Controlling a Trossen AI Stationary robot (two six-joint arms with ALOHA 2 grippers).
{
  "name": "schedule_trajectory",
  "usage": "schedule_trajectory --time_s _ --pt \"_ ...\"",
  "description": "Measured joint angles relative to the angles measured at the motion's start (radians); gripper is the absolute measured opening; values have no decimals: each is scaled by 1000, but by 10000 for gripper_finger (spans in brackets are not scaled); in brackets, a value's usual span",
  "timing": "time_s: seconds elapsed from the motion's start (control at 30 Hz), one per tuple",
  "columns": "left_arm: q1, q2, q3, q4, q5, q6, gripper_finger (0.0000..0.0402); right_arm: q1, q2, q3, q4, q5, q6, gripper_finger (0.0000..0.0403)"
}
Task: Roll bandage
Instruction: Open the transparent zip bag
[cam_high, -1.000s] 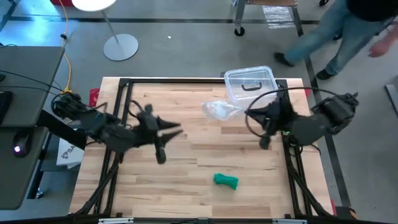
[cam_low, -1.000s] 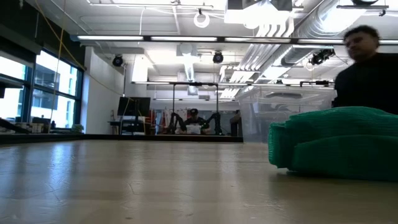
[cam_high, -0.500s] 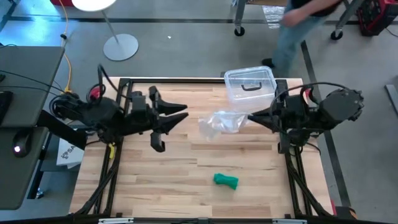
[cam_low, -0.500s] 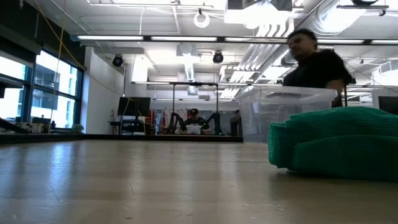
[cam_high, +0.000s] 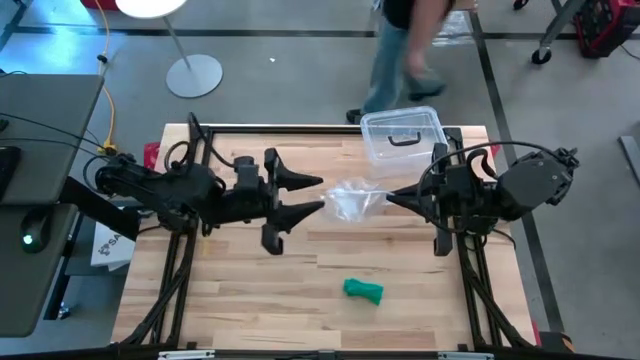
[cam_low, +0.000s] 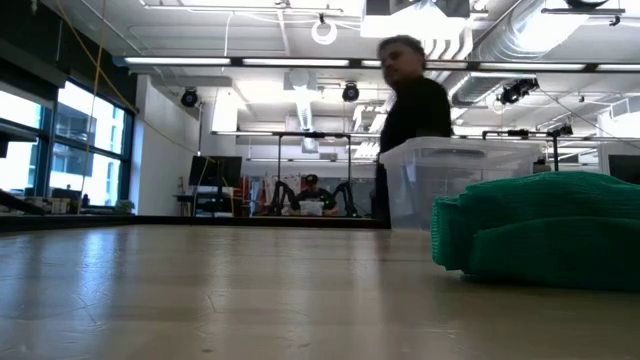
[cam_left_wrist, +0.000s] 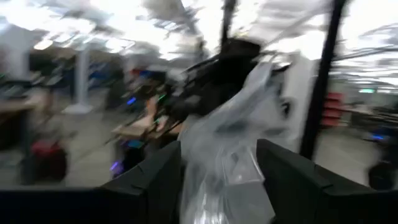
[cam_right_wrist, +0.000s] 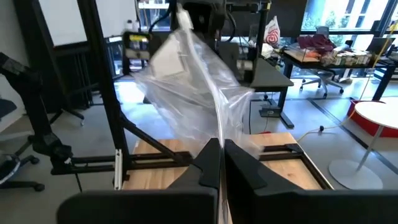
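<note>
From above, we see a wooden table (cam_high: 250, 290) with our two dark arms meeting over its middle, holding a crinkly clear plastic bag (cam_high: 355, 200) between them in the air. Our right gripper (cam_high: 392, 197) has its fingers pressed together on one edge of the bag, pinching it. Our left gripper (cam_high: 312, 195) has its jaws spread wide, the bag's other end between the fingers, not yet clamped. The bandage (cam_high: 364, 291), already a small green roll, lies alone on the table nearer the front edge, well apart from both grippers. We judge the rolling done and the step in hand to be opening the bag; next, the left jaws would need to close on the plastic. A clear plastic box (cam_high: 402, 135) sits at the far edge; a person (cam_high: 405, 50) walks behind. We can read no writing or labels.
</note>
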Motion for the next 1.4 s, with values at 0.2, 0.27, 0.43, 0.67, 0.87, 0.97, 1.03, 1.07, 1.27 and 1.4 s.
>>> schedule_trajectory --time_s 0.2,0.27,0.43,0.67,0.87,0.97,1.03,1.07,1.27,1.4 --pt "0 2 0 -70 -81 -103 185 0 -1 0 2 0 16 0" --pt "0 2 0 -70 -70 -89 162 0 -1 0 2 0 16 0" --pt "7 2 0 -180 -74 -79 75 0 -1 0 9 19 11 0" --pt "6 13 5 -703 -165 -396 7 -2 2 -4 42 -40 -35 0" --pt "-32 23 -3 -1014 -293 -591 1 2 -9 2 33 -48 9 0" --pt "-62 -1 2 -976 -296 -592 2 -3 -2 1 20 -25 24 0" --pt "-77 -9 -1 -951 -298 -582 9 -11 4 -3 6 3 53 0" --pt "-86 -15 -1 -925 -302 -567 14 -16 4 -3 3 15 72 0" --pt "-119 -79 -1 -752 -337 -472 67 -49 -11 2 5 -4 140 0" --pt "-117 -95 -1 -560 -334 -337 110 -63 -8 -1 0 -62 147 0"
